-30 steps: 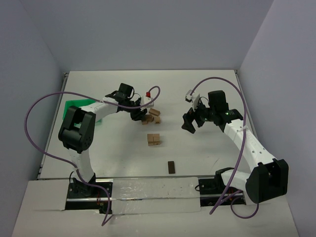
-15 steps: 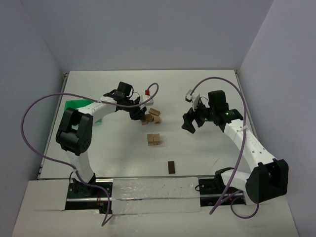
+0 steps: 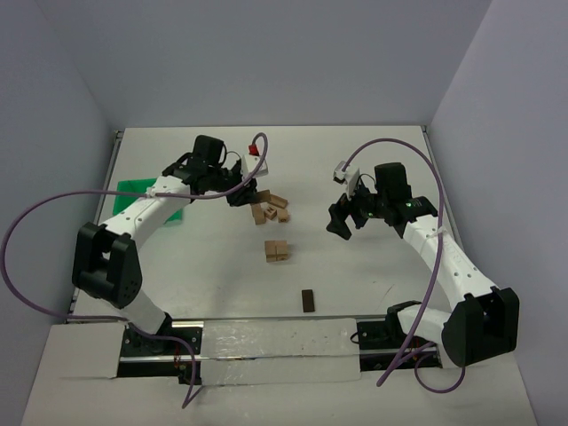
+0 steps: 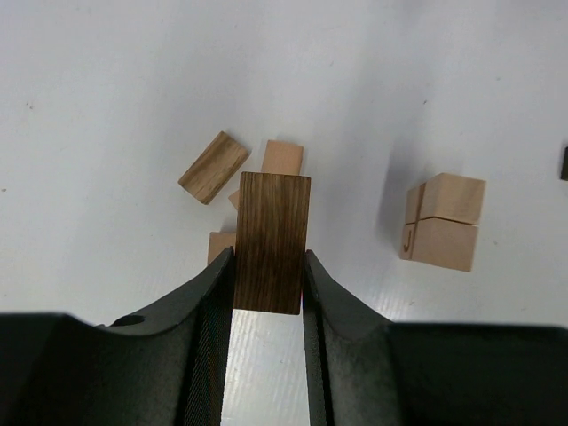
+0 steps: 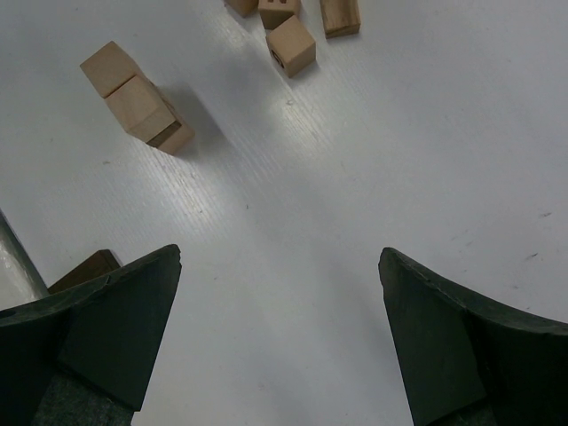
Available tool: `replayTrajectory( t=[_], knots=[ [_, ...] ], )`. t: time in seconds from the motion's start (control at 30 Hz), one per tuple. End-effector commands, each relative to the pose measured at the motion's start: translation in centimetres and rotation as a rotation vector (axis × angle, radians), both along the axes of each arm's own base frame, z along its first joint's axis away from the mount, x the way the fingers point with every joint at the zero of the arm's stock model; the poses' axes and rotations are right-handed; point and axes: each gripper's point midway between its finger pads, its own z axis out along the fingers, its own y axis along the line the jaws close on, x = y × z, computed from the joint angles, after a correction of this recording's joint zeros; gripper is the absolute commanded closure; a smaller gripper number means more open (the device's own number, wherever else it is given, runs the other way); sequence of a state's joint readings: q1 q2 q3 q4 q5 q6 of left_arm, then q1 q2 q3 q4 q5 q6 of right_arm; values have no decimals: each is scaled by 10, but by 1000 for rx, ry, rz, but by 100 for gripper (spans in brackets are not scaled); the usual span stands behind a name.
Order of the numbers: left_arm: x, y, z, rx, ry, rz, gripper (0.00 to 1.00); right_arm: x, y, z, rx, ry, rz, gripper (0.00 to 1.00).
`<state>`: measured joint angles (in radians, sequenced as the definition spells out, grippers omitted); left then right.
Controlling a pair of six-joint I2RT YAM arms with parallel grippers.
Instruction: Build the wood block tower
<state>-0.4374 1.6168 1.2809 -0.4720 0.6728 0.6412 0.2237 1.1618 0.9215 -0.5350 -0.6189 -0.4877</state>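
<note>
White tabletop [image 3: 373,266] between pale lavender walls [image 3: 266,62], with loose wood blocks [image 3: 271,209]

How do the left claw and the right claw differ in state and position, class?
The left claw is shut on a dark-grained wood block; the right claw stands wide open and holds nothing. The left claw hangs over the loose blocks; the right claw hangs over bare table, off to one side of the blocks. Shared: both are black, two-fingered and raised off the table.
</note>
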Motion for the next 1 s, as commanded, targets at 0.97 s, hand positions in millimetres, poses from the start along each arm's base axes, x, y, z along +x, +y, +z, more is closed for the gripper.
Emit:
replayTrajectory(
  t=[0.97],
  knots=[
    [-95,-34,-16,4,106,-52,100,10,0,15,14,-30,-13,0]
  ],
)
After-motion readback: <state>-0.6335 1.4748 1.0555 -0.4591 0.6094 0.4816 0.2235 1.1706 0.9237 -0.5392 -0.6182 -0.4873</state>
